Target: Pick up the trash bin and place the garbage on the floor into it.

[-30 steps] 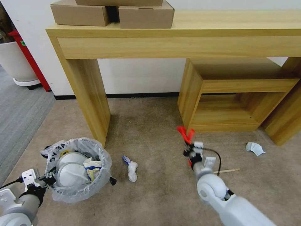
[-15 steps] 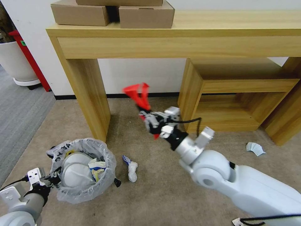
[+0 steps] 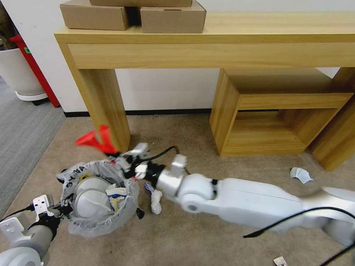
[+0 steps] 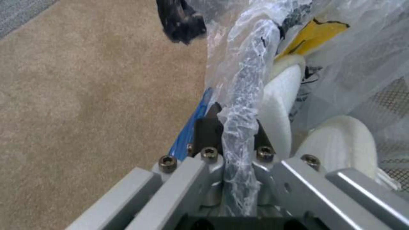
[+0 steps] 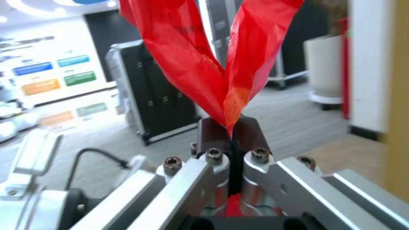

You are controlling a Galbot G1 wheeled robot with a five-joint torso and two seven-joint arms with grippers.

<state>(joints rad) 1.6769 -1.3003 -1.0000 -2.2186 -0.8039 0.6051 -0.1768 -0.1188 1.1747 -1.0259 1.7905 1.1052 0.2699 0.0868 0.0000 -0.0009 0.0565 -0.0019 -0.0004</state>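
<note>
Bin [image 3: 100, 207] floor hidden; wrapper [image 3: 95, 139] perhaps foil

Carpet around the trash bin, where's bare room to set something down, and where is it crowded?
Bare carpet lies between the desk leg and the low shelf unit, and left of the trash bin. It is crowded right of the bin: a crumpled wrapper, plus the right gripper holding a red wrapper.
</note>
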